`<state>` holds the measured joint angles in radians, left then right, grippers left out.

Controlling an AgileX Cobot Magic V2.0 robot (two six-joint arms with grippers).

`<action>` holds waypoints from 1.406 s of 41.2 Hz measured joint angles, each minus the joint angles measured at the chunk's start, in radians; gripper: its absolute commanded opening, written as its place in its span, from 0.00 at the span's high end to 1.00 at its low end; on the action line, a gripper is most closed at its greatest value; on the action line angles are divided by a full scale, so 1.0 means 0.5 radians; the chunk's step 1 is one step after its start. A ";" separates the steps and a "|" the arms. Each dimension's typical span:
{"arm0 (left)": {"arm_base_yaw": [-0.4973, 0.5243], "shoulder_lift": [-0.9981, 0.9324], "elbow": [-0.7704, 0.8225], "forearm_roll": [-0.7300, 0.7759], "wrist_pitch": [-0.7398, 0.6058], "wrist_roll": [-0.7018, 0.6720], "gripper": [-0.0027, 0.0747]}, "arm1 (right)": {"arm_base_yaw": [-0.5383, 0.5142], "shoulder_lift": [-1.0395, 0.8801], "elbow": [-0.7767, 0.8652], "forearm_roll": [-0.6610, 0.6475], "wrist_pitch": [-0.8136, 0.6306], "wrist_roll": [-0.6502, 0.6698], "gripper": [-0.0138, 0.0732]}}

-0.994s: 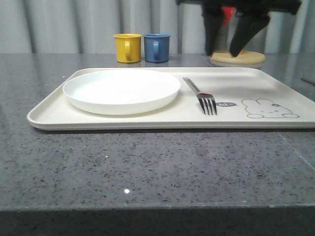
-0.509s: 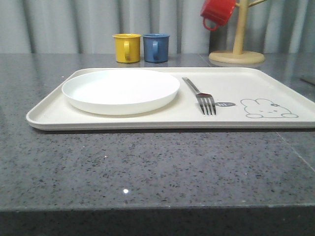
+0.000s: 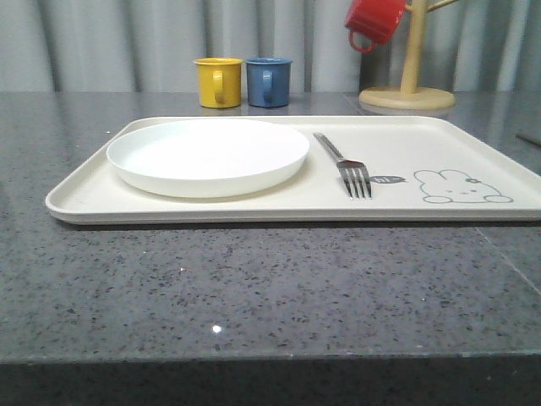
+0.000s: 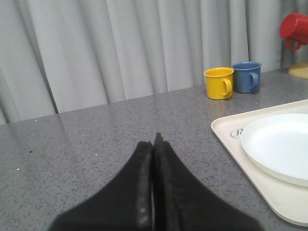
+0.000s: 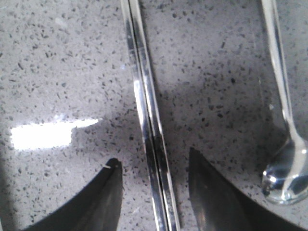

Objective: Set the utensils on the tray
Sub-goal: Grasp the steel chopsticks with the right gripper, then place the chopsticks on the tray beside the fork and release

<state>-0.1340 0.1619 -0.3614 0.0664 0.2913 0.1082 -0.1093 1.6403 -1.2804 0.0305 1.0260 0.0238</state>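
The cream tray (image 3: 254, 207) lies across the table, its rabbit drawing at the right. On it rest the white plate (image 3: 208, 156) and, beside that, the silver fork (image 3: 344, 164). In the right wrist view the pair of metal chopsticks (image 5: 147, 110) lies side by side on the speckled counter, running between the fingers of my right gripper (image 5: 154, 161), which is open and not touching them. The metal spoon (image 5: 285, 144) lies on the counter beside them. My left gripper (image 4: 154, 140) is shut on nothing above bare counter, left of the tray (image 4: 231, 139) and plate (image 4: 279, 147).
A yellow mug (image 3: 219, 82) and a blue mug (image 3: 270, 81) stand behind the tray. A red mug (image 3: 373, 21) hangs on a wooden mug tree (image 3: 409, 80) at the back right. Grey curtains close off the back.
A second ago my right gripper hung open at the top right of the front view, before the mug tree. It has left that view and now sits low over the chopsticks.
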 measured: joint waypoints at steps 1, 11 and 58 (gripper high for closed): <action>0.000 0.000 0.000 0.000 0.000 0.000 0.99 | 0.000 0.005 0.000 0.000 -0.002 0.002 0.43; 0.000 0.000 0.000 0.000 0.000 0.000 0.99 | 0.000 0.080 0.008 0.004 -0.038 -0.001 0.43; 0.000 0.000 0.000 0.000 0.000 0.000 0.99 | 0.422 -0.101 -0.427 0.009 0.383 0.320 0.86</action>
<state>-0.1340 0.1619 -0.3614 0.0664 0.2913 0.1082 0.1016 1.5898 -1.4938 0.0349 1.2175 0.1839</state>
